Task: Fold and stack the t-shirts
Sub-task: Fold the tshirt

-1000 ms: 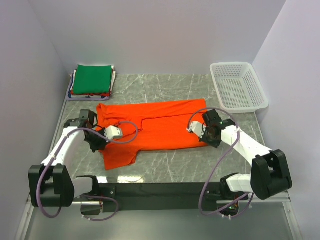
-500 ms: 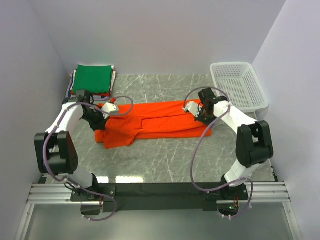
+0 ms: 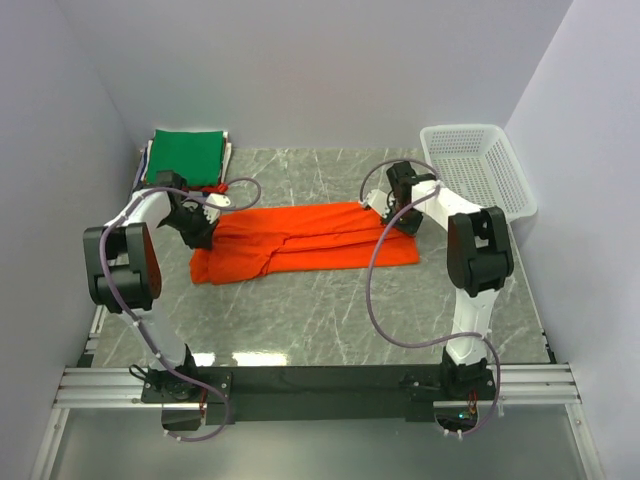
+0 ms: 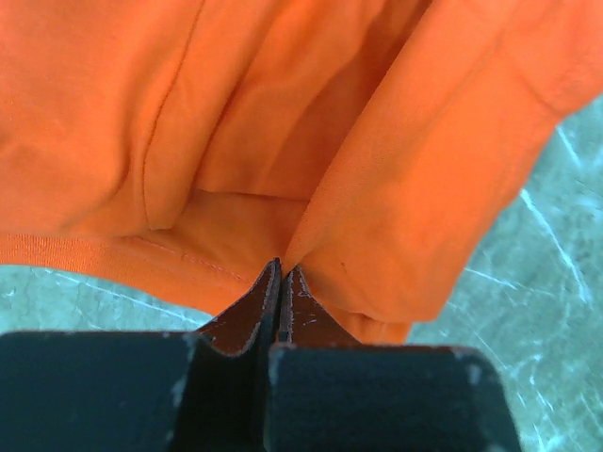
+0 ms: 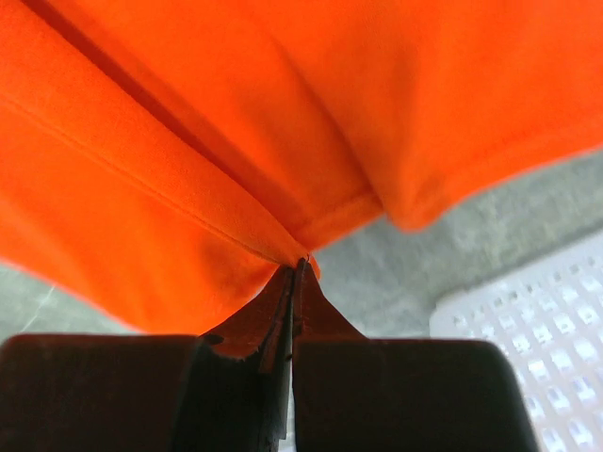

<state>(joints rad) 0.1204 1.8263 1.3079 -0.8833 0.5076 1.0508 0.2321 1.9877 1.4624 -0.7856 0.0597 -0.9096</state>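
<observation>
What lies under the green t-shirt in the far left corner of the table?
Under the green t-shirt only edges show: a red layer and white cloth. The green one covers the rest, so their number cannot be told.

A grey marbled table [image 3: 330, 310] is seen, across the middle of which an orange t-shirt [image 3: 310, 238] is laid, folded into a long band. A stack of folded t-shirts [image 3: 185, 158], topped by a green one, is set at its far left corner, and a white basket [image 3: 462, 129] at its far right corner.
</observation>
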